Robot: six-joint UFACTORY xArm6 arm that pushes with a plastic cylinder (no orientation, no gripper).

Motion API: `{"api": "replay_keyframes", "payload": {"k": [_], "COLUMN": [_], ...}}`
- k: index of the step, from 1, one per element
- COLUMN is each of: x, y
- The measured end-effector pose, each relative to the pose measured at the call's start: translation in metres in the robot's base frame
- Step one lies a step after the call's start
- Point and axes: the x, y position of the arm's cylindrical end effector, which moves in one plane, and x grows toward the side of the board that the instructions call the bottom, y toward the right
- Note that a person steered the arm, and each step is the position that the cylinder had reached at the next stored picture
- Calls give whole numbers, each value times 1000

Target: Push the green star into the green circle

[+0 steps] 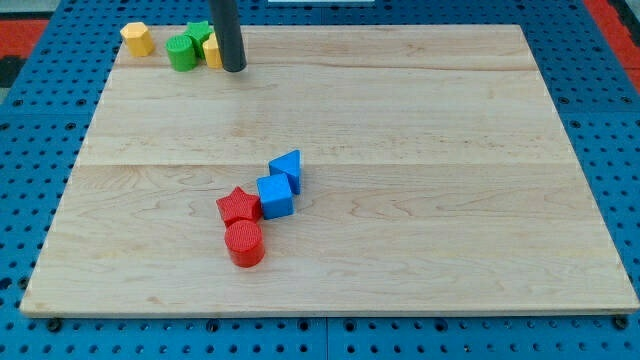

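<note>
Green star: small green star-shaped plastic block (199, 31), at the board's 11 o'clock corner, partly hidden behind the green circle and yellow block; touching the green circle's 1 o'clock side.
Green circle: small green ribbed cylinder block (181, 52), upright.
Handling (judged): light, rigid, slides readily on smooth wood; the star's points may make it spin, so push on a flat flank, toward 7 o'clock.
My tip: dark rod end (233, 69), just at the star's 4 o'clock. No claw fitted; nothing held.
Neighbours: yellow block (211, 50) against the rod; yellow hexagonal block (137, 39) at the circle's 10 o'clock.
Board: pale wooden table top (420, 150).
Mid-board cluster: blue triangular block (287, 168), blue cube (275, 195), red star block (239, 206), red cylinder (244, 243), close together.
</note>
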Motion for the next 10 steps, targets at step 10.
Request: {"api": "replay_keyframes", "payload": {"k": [10], "x": [-63], "y": [-50]}}
